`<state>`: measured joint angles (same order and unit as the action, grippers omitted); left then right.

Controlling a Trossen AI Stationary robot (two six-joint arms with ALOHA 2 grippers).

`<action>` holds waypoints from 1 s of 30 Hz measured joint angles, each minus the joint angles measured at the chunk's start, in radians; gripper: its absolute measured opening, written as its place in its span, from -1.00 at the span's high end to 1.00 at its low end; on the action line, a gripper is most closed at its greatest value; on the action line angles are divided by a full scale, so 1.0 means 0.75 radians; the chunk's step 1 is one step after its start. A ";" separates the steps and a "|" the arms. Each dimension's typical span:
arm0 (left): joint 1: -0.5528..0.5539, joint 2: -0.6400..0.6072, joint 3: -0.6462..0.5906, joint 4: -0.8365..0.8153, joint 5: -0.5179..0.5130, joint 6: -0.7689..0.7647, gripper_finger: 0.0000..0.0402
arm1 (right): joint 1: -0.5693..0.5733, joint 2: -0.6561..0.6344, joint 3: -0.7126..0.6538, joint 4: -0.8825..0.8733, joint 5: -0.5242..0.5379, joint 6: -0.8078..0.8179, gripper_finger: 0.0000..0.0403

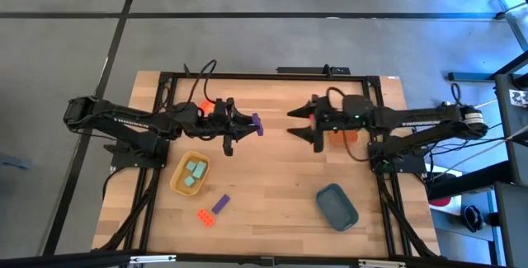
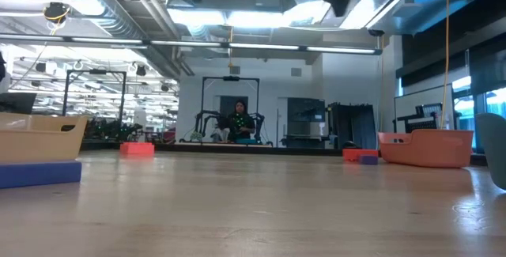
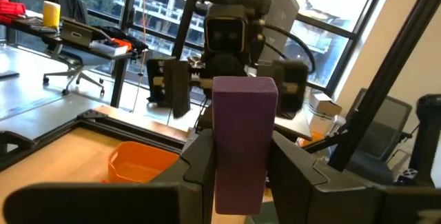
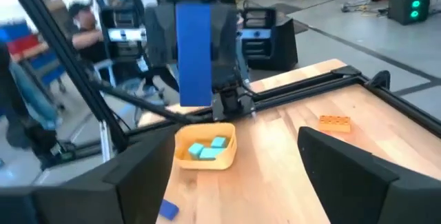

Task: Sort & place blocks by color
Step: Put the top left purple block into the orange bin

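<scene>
I have the left claw [image 1: 247, 125] clamped on a purple block [image 1: 257, 124], raised above the table [image 1: 272, 177] beyond the yellow tray [image 1: 178, 180] (which holds pale teal blocks [image 1: 195, 173]). The right claw [image 1: 299, 123] faces it, spread wide and empty, just apart from the purple block.

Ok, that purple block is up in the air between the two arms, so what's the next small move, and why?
Probably move the right claw in to the purple block and close it. Its fingers stand open and apart from the purple block, which the left claw grips aloft. The right arm should likely take hold of the block so the left arm can hand it over.
</scene>
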<state>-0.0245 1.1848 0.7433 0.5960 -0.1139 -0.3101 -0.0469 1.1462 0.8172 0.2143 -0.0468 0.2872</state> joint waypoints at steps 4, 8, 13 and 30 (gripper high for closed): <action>0.000 0.057 0.050 -0.005 -0.004 0.003 0.55 | 0.000 0.124 0.083 0.000 -0.001 -0.007 -0.53; 0.010 0.123 0.118 -0.024 -0.002 0.039 0.55 | -0.001 0.212 0.145 -0.001 -0.051 -0.009 -0.49; 0.044 0.190 0.167 -0.049 0.014 0.040 0.55 | 0.000 0.262 0.188 -0.002 -0.145 -0.010 -0.42; 0.062 0.219 0.192 -0.047 0.065 0.033 0.55 | 0.000 0.266 0.193 -0.001 -0.115 -0.003 -0.11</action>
<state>0.0223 1.3491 0.8871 0.5610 -0.0651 -0.2855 -0.0471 1.3460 0.9619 0.2138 -0.1333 0.2852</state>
